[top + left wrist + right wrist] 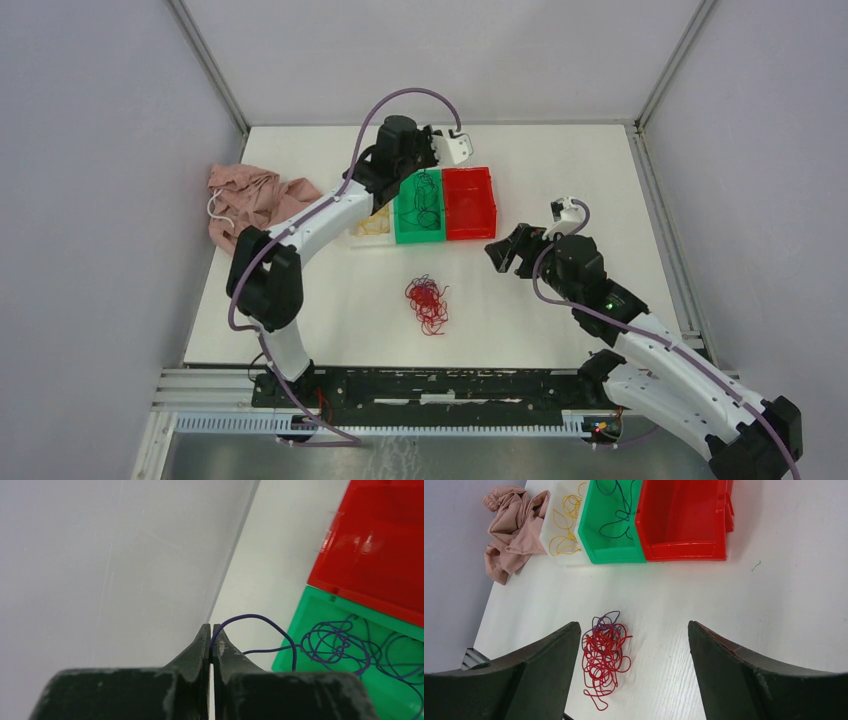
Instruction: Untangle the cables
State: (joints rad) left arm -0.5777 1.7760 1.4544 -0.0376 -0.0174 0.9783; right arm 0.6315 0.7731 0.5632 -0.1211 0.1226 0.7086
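R claw (634, 626) spread wide, at 2 o'clock of red cable tangle (427, 303) mid-table (600, 180). Beyond, at 12: white bin (571, 561) w/ yellow cables (561, 545), green bin (611, 555) w/ purple cables (621, 517), red bin (684, 552). L claw (211, 630) pressed together, pinching a purple strand (255, 616) by green bin.

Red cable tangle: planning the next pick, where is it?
Top view: the red cable tangle lies centrally on the table, near side of the green bin, apart from it.
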